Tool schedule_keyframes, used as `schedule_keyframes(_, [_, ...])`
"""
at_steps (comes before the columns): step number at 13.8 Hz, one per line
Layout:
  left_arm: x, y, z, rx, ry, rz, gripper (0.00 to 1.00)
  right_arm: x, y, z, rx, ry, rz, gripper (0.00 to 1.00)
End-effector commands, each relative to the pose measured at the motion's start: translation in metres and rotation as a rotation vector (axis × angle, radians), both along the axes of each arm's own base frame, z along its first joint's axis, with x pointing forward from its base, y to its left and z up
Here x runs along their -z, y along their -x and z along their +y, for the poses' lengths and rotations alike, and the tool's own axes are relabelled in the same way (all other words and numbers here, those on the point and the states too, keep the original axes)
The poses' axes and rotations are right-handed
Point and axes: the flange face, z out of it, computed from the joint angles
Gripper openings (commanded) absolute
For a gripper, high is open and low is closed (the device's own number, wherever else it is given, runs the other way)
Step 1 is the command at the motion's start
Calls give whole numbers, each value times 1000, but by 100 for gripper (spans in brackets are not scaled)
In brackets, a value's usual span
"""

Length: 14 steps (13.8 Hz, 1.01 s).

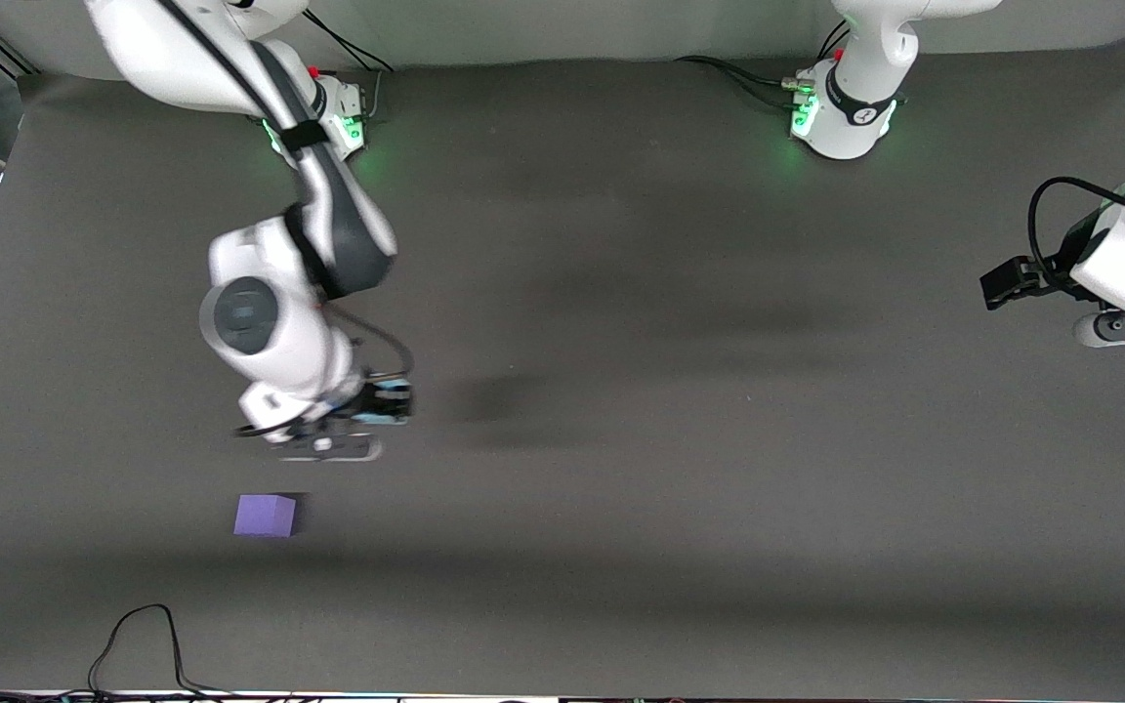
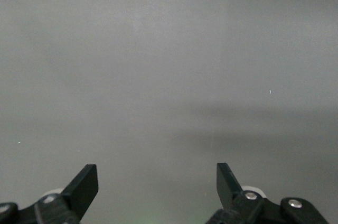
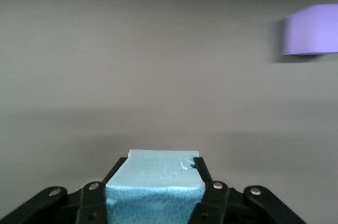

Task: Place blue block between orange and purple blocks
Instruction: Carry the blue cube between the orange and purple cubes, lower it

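Right gripper (image 1: pixel 367 415), raised over the table (image 1: pixel 680 410) toward the right arm's end, clamped on the blue block (image 3: pixel 154 189); block seated squarely between the two fingers (image 3: pixel 202 174), gripped on opposite flat faces (upper face exposed in the right wrist view, with a small nick near one edge). Purple block (image 1: pixel 266 516) at rest on the table, nearer to the front camera than the spot under the gripper, also visible in the right wrist view (image 3: pixel 311 29). Orange block not visible in any view.

Left gripper (image 2: pixel 157 182) parked over the left arm's end of the table, fingers spread apart, nothing between them; arm waiting.

Handling, as judged: matte and foam-like in texture, so probably light, slightly yielding, unlikely to slip. Best held as now, on parallel sides at mid-height; excess squeeze likely to dent the surface.
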Motion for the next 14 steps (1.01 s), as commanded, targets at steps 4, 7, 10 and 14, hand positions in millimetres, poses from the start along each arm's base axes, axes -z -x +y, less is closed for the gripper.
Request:
schedule_keyframes(4, [-14,7,-5,6,10,-10,100,75,37,-169,-43,-34,22,47])
schedule_keyframes(7, [-18,6,-1,-12,27,-32,100,123,67,-185,-46,1,-24,47])
schedule_keyframes(10, [-19,6,2,-19,40,-36,100,145,74,-188,-31,13,-34,47])
schedule_keyframes(14, [-18,7,-4,-11,43,-25,100,164,75,-188,-17,-42,-37,48])
